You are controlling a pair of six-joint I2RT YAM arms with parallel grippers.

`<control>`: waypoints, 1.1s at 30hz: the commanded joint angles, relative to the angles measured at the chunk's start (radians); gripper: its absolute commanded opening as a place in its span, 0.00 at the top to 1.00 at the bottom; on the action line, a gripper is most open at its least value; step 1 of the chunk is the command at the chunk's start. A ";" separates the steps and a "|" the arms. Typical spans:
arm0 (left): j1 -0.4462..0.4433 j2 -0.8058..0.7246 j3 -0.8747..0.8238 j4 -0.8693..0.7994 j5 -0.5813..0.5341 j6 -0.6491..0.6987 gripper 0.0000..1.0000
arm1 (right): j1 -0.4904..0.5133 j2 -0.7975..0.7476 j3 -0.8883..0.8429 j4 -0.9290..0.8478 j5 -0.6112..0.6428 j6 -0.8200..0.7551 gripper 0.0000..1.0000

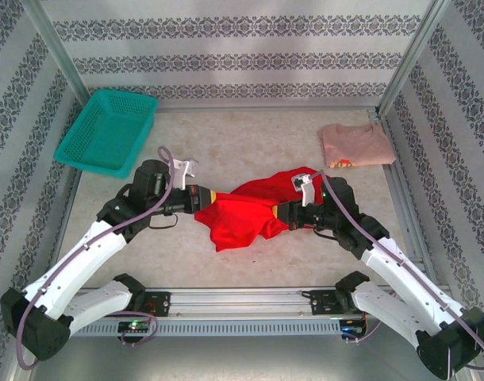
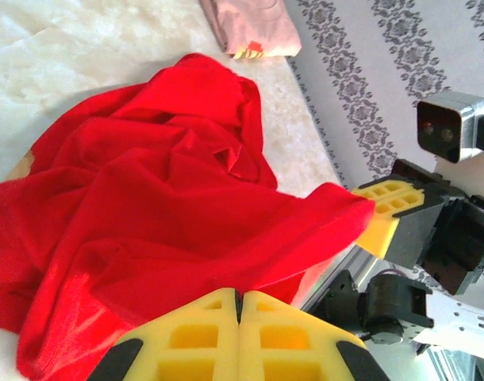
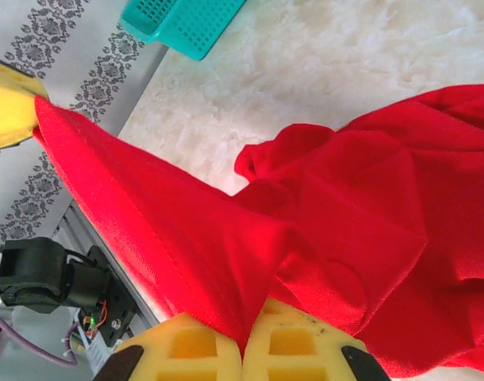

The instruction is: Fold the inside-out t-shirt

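Marble-look table [image 1: 250, 143], patterned walls [image 1: 226, 48]. Red t-shirt [image 1: 246, 210] sits bunched mid-table, a bit toward the near edge, strung between the arms: left end effector [image 1: 208, 198] pinches its left side, right end effector [image 1: 278, 212] pinches its right side, both pressed tight on cloth.

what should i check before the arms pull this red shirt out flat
1. Left end effector shut on the red shirt: ok.
2. Right end effector shut on the same shirt: ok.
3. Edge between the two grips pulled straight: ok.
4. Rest of the shirt lying flat: not ok, bunched and creased.
5. Basket apart from the shirt: ok.
6. Gap to the pink shirt: ok, they lie close but apart.
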 commanded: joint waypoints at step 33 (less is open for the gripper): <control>-0.088 0.030 -0.118 -0.234 0.057 0.087 1.00 | 0.084 0.001 0.021 -0.093 0.142 -0.085 0.54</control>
